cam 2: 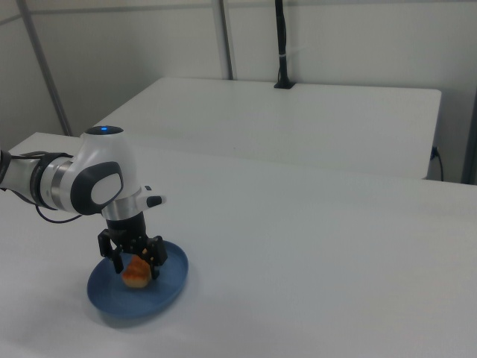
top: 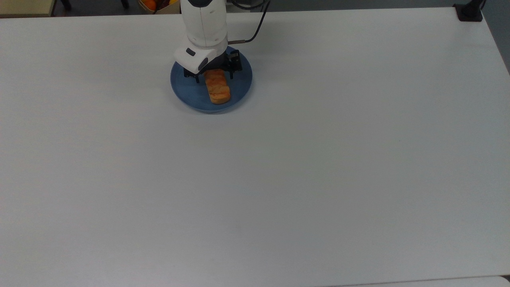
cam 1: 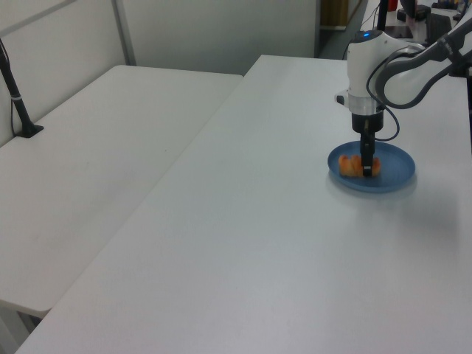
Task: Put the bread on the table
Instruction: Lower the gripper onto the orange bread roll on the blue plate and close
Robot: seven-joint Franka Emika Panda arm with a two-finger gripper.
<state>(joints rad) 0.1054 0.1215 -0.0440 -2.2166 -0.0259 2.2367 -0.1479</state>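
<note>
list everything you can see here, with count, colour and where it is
bread: 1, golden-orange, lying on the blue plate, between the end effector's fingers
plate: 1, blue, round, on the table near the far edge in the top view
table: 1, white-grey, carries the plate
second table: 1, white, beside the first, on the left view's left
black post: 1, standing on the second table, at the left view's left edge
black mount: 1, at the table's far corner, on the top view's right
cable: 1, dark, running off the arm
arm: 1, white and grey, reaching down over the plate
end effector: 1, black, open, fingers down on either side of the bread
</note>
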